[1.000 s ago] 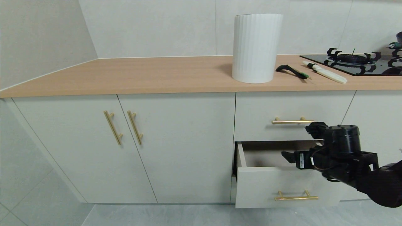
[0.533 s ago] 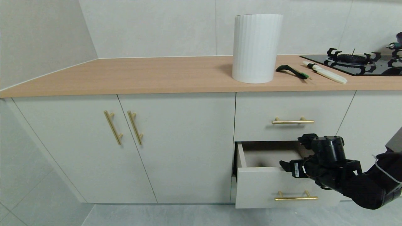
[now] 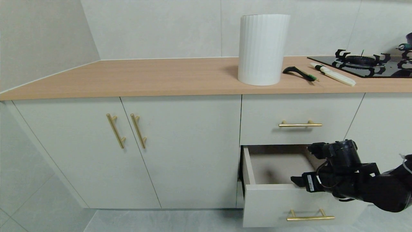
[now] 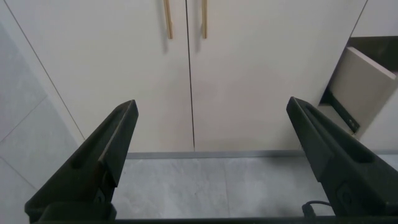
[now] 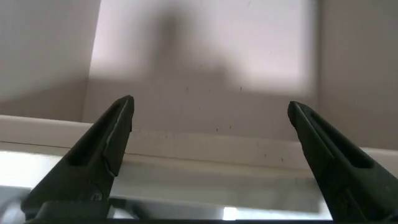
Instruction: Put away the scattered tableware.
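The drawer below the white canister has slid farther out, ready for loading. My right jaws gape empty. The peeler and knife lie on the desk just right of the canister.

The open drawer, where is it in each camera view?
Head view: open drawer at lower right, under the shut drawer, right hand over its front rim.
Left wrist view: its side wall juts out beside the cabinet doors.
Right wrist view: its front rim lies between the right hand's fingers.
Shared landmark: gold door handles, in head and left wrist views; the rim ties in the right wrist view.
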`<state>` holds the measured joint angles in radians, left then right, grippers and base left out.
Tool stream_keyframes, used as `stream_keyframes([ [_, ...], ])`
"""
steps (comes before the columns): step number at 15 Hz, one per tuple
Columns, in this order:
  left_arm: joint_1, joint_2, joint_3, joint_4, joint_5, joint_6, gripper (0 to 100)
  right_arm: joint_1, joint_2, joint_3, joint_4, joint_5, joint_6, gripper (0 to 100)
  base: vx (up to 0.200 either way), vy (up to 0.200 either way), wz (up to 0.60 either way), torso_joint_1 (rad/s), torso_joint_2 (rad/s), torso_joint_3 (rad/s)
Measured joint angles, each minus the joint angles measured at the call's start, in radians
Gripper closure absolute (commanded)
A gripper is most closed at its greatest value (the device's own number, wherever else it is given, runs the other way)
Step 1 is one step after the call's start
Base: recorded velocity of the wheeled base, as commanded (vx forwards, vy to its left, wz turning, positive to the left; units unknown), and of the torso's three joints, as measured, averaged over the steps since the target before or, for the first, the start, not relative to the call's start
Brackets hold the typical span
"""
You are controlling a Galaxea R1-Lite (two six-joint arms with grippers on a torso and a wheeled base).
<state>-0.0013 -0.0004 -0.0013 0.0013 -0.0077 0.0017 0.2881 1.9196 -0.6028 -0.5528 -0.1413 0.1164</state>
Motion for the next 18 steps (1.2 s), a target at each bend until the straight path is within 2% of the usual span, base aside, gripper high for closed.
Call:
stream_keyframes([
  [6, 0.0, 0.0, 0.0, 0.0, 0.0, 0.0, 0, 0.014, -0.089, -0.015, 0.222, 0.043, -0.051, 0, 0.0, 0.0, 0.0, 0.0, 0.0, 0.0],
  [10, -0.001, 0.0, 0.0, 0.0, 0.0, 0.0, 0, 0.036, -0.153, -0.02, 0.413, 0.053, -0.132, 0, 0.0, 0.0, 0.0, 0.0, 0.0, 0.0],
  [18, 0.0, 0.0, 0.0, 0.0, 0.0, 0.0, 0, 0.118, -0.246, -0.02, 0.681, 0.048, -0.197, 0, 0.0, 0.0, 0.0, 0.0, 0.0, 0.0],
])
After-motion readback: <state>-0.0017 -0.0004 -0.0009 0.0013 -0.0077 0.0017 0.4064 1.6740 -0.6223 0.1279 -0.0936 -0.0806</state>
